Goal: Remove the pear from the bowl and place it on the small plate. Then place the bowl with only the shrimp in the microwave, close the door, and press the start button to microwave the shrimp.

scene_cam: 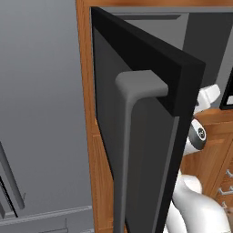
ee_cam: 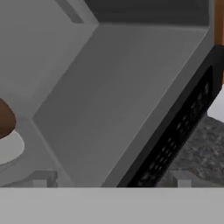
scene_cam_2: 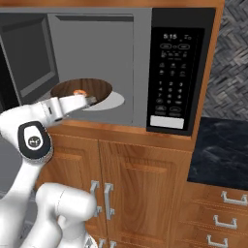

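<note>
You see orange-brown wooden cabinet doors (scene_cam_2: 121,189) with paired silver bar handles (scene_cam_2: 101,199) in right base view. Right of them, wooden drawers (scene_cam_2: 220,218) with silver pulls (three pulls visible). Above drawers, black marbled stone countertop (scene_cam_2: 220,150). Behind counter, grey woven-pattern backsplash (scene_cam_2: 232,58). In left base view, you get tall flat grey fridge front (scene_cam: 41,109), long grey bar handle (scene_cam: 11,175) low at left.
</note>
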Motion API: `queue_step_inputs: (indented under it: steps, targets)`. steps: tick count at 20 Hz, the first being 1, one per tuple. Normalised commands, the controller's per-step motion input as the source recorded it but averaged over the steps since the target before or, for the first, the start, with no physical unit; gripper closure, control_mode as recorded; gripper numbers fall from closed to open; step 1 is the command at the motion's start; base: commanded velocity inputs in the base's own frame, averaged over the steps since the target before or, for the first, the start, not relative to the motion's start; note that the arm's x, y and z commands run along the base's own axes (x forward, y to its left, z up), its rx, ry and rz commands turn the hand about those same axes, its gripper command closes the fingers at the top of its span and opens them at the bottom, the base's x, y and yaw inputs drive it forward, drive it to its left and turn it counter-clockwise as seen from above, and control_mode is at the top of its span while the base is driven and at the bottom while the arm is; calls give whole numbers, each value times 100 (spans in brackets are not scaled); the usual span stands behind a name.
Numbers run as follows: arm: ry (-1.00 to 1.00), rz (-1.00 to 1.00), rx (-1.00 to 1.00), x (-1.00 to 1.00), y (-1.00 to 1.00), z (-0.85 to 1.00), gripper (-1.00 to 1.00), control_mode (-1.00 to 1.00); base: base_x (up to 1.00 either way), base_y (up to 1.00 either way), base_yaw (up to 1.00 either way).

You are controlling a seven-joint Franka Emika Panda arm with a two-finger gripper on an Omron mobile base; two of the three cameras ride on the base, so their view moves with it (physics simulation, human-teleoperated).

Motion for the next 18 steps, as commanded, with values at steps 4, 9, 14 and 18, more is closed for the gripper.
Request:
queue_step_inputs:
  steps: [4,9,14,18]
  targets:
    - [-25,-9,-54,-2,-1,5,-100,-100,0,0,0]
    - [-21,-13,-42,-25,13,1,-100,-100,0,0,0]
    - [-3,-11,-25,-30,60,-3,-100,-100,0,0,0]
    - [9,-6,-17,-24,66,-8,-100,-100,0,0,0]
